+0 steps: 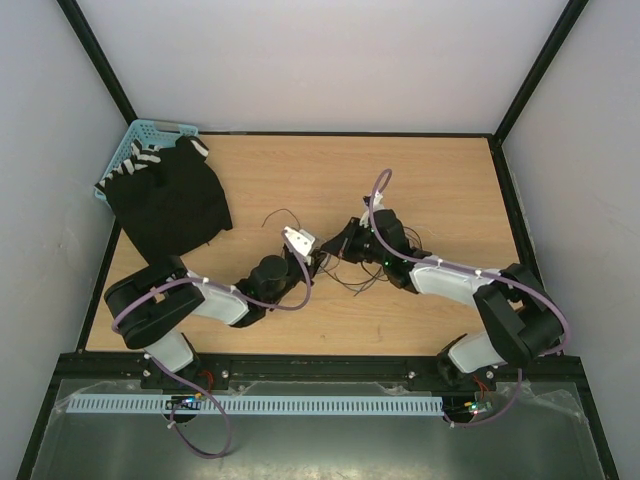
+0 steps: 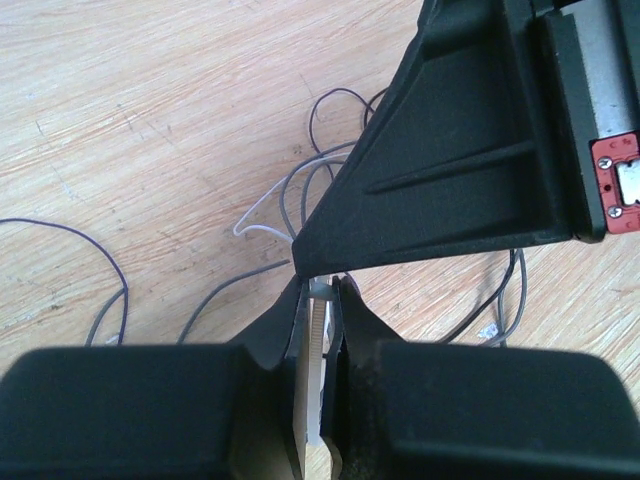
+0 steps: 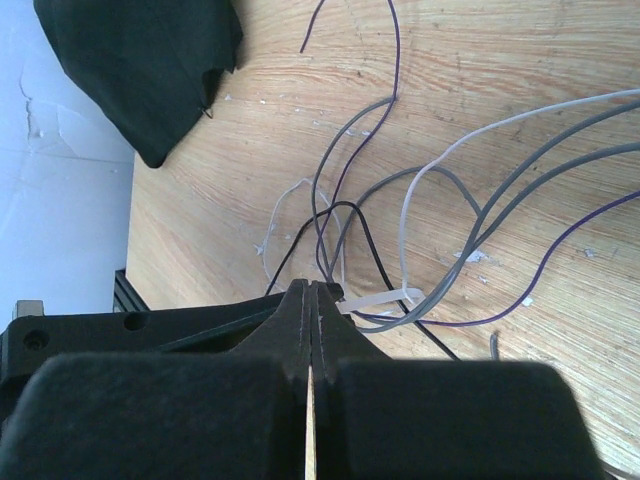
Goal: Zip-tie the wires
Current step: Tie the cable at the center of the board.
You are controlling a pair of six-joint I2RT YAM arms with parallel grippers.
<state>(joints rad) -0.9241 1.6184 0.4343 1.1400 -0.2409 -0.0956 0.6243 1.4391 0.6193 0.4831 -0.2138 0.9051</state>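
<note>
Draping a blue basket (image 1: 140, 130), black cloth (image 1: 172, 200) lies left of the wires (image 1: 360, 283).

The far and right stretches of the tabletop (image 1: 440, 170) lay open. At centre the left fingers (image 2: 275, 335) and right fingers (image 2: 440, 160) stood tip to tip over a zip tie (image 2: 318, 330) and wires (image 1: 360, 280), closing that lane. A black cloth (image 1: 170, 200) on a blue basket (image 1: 140, 132) blocked the far-left corner.

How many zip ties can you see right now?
1. The zip tie sits between the left gripper's fingers, its loop among the wires by the right gripper. More may be hidden under the black cloth.
</note>
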